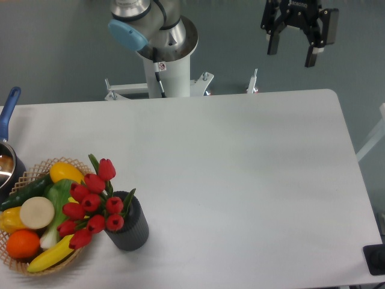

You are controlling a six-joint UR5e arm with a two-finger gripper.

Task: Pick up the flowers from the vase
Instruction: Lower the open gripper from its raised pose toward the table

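The flowers (pixel 91 203), a bunch of red closed tulip buds with green leaves, stand in the vase (pixel 129 224), a small dark ribbed cylinder near the table's front left. The buds lean left over the basket rim. My gripper (pixel 292 53) hangs high at the top right, beyond the table's far edge, far from the flowers. Its two dark fingers are spread apart with nothing between them.
A woven wicker basket (pixel 25 176) holding green, yellow and orange fruit and vegetables sits at the front left, touching the flowers. A pot with a blue handle (pixel 9 111) stands at the left edge. The arm's white base (pixel 165 72) rises behind the table.
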